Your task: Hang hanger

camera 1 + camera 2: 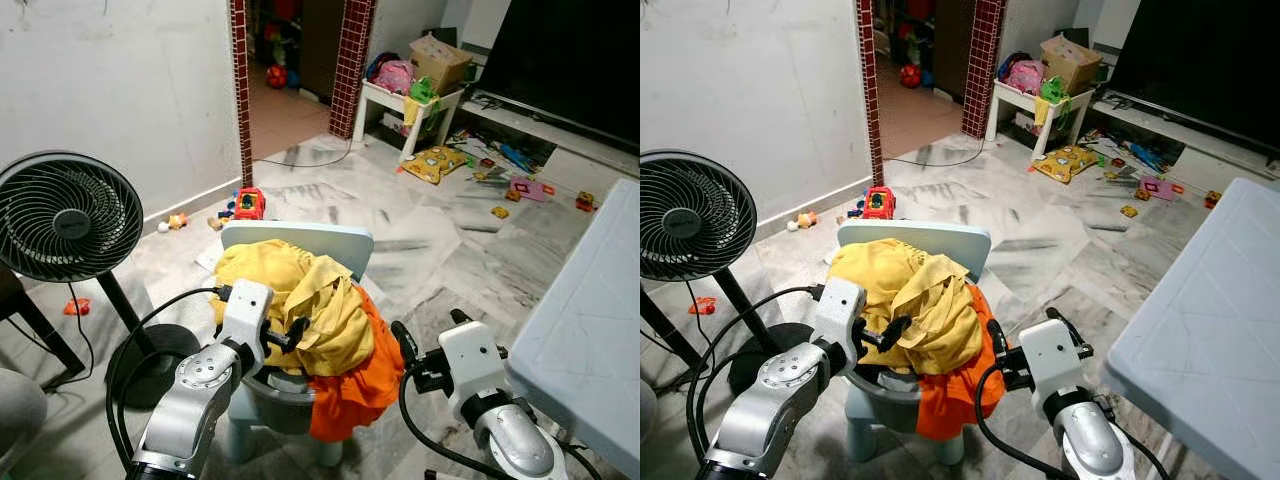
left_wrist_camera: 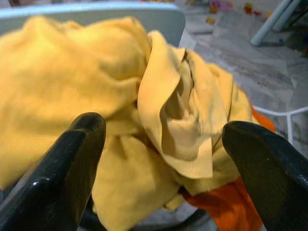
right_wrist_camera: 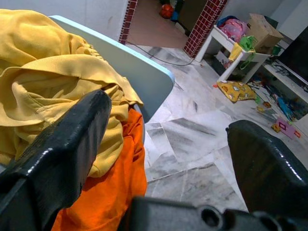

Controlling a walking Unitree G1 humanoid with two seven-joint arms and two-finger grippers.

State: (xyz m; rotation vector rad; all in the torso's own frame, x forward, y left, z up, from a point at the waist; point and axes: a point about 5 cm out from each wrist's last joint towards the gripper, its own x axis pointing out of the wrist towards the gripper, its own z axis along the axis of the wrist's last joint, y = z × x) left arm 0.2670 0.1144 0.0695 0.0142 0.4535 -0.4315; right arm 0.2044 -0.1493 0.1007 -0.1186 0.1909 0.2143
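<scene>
Facing a small pale-blue chair (image 1: 300,238) heaped with clothes: a yellow garment (image 1: 300,295) on top, an orange garment (image 1: 352,385) spilling down the chair's near-right side. Left claw (image 1: 290,335) sits at the near-left edge of the yellow heap, fingers apart, tips close to the cloth; left wrist view shows folds between the two fingers, nothing pinched. Right claw (image 1: 402,345) hangs just right of the orange cloth, fingers spread, gripping nothing.

Hanger: cannot find one. If it is here, judged to be buried under the pile, or elsewhere.

Risks, as judged:
- Left claw closing now would take loose yellow fabric, not a hanger; lifting could drag the whole heap off the seat.
- Orange garment already overhangs; a nudge from the right claw may send it to the floor.
- Fan (image 1: 65,215) and its cable stand near the left arm; a wide swing could snag them.

Hard to make out: the dark rim under the clothes on the seat, possibly a basket. No rail or hook identifiable. Grey worktop (image 1: 590,310) at right, cut off by the frame.
</scene>
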